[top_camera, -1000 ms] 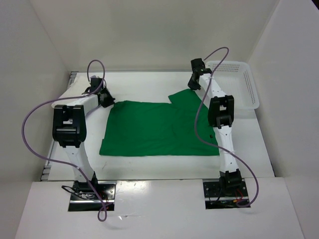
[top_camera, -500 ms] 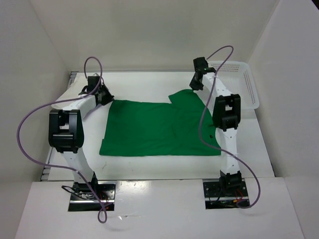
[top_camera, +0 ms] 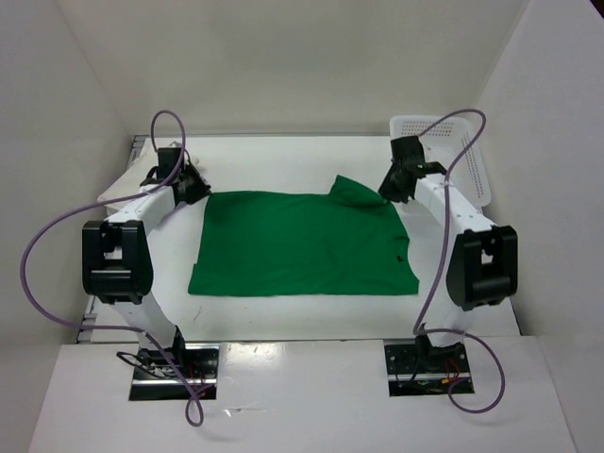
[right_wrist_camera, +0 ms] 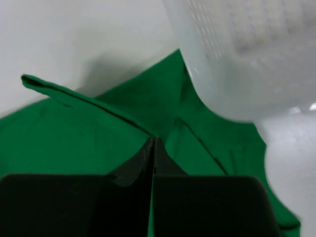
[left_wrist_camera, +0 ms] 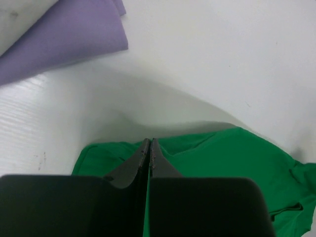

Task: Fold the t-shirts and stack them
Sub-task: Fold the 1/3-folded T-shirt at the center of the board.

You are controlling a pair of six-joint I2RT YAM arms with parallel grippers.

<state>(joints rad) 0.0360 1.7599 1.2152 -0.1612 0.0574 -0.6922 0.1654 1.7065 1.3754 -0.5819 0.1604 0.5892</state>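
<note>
**Basket** [top_camera: 477,175]: white and perforated, it is standing upright just beyond and to the right of the right jaws. In the right wrist view its blurred wall is looming above and to the right of the closed tips. Whether it is touching anything there cannot be told.

**Table** [top_camera: 283,160]: white and matte, it is lying beneath both pairs of jaws. It is showing bare ahead of the left jaws and ahead-left of the right jaws.

**Walls** [top_camera: 283,66]: plain white panels are enclosing the table, well beyond the jaws at the back and outboard of them on either side.

**Ledge** [top_camera: 302,396]: a white ledge is running along the near edge, well behind both pairs of jaws.
</note>
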